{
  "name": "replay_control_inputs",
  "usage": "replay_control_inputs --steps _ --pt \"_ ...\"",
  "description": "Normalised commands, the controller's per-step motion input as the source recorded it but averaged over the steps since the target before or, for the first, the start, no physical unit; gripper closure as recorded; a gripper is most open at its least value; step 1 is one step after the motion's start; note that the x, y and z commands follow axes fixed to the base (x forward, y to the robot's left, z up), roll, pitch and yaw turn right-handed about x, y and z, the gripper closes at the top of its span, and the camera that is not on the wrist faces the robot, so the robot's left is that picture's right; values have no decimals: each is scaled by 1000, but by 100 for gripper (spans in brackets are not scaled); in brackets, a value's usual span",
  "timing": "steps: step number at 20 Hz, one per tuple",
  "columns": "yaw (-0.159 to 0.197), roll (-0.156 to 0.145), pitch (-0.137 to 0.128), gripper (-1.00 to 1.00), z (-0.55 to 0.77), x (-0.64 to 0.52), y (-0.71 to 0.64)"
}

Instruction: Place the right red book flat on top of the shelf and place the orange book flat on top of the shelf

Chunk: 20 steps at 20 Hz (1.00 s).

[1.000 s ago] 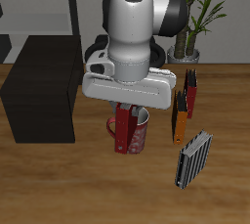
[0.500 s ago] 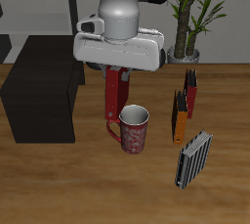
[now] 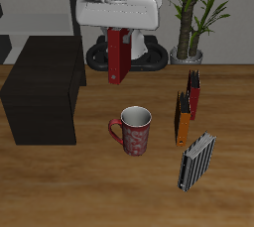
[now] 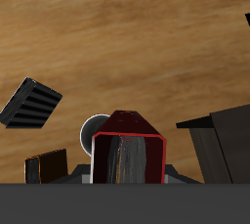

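Bright red hardcover book (image 3: 118,55) upright in pincer (image 3: 118,35)

A warm wooden table (image 3: 60,186) fills the foreground — behind it a potted plant (image 3: 190,13) and pale grey open shelving (image 3: 35,8) against a light wall.
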Motion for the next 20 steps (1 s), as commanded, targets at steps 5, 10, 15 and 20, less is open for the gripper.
replay_control_inputs --steps 5,10,15,20 --pt "-7 28 -35 100 134 -516 -63" --pt "20 7 -34 100 7 -629 -77" --pt "-3 4 44 100 -98 -491 -74" --pt "18 9 -42 100 89 -545 -124"
